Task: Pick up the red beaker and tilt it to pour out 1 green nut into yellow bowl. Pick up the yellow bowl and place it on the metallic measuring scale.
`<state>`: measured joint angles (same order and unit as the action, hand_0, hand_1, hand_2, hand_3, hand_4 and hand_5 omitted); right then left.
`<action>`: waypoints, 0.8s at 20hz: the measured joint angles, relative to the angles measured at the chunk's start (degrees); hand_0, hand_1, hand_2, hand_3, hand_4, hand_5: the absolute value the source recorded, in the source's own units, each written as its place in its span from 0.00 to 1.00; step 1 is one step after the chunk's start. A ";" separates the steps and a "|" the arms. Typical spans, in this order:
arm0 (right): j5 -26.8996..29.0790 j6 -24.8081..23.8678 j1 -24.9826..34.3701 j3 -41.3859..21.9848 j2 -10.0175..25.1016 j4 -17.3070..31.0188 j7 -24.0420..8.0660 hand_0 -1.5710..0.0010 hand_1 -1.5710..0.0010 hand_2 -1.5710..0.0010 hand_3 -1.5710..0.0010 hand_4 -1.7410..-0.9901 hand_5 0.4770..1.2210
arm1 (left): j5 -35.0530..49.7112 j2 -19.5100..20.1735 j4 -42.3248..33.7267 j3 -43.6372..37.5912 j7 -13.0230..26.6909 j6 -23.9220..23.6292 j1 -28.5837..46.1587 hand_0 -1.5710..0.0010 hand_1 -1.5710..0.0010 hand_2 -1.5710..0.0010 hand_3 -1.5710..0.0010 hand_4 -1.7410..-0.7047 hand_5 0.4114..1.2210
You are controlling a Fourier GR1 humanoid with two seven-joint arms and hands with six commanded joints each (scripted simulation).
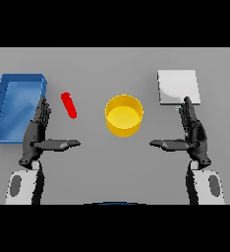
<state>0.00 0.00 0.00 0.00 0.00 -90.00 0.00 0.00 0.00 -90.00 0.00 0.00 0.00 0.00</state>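
The red beaker (69, 105) stands on the grey table left of centre, seen from above as a slim red cylinder leaning in the view. The yellow bowl (124, 115) sits at the middle; I see nothing inside it. The metallic measuring scale (178, 86) is a light square plate at the back right. My left hand (37, 133) rests low on the left, fingers straight and thumb pointing inward, a short way below and left of the beaker. My right hand (192, 131) mirrors it on the right, just below the scale. Neither hand holds anything. No green nut is visible.
A blue open tray (6, 124) lies at the far left, its right wall beside my left hand's fingertips. Bare grey table surrounds the bowl between the two hands.
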 measured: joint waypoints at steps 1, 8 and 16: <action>0.00 -0.07 0.01 -0.01 -0.03 0.00 0.03 1.00 1.00 1.00 1.00 0.76 0.16 | 0.16 0.18 -0.12 -0.13 -0.15 0.08 0.20 1.00 1.00 1.00 1.00 0.57 0.23; -11.39 -3.50 -3.67 -4.61 2.88 -2.56 6.72 1.00 1.00 1.00 1.00 0.77 0.16 | -1.37 4.47 -5.62 1.50 -2.57 3.06 6.09 1.00 1.00 1.00 1.00 0.56 0.23; -15.60 -4.66 -5.51 -6.97 3.12 -6.41 4.18 1.00 1.00 1.00 1.00 0.71 0.18 | -5.73 5.84 -8.04 4.51 2.44 2.86 6.84 1.00 1.00 1.00 1.00 0.56 0.24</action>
<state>-15.60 -4.66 -5.51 -6.97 3.12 -96.41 4.18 -5.73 5.84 -98.04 4.51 2.44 2.86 6.84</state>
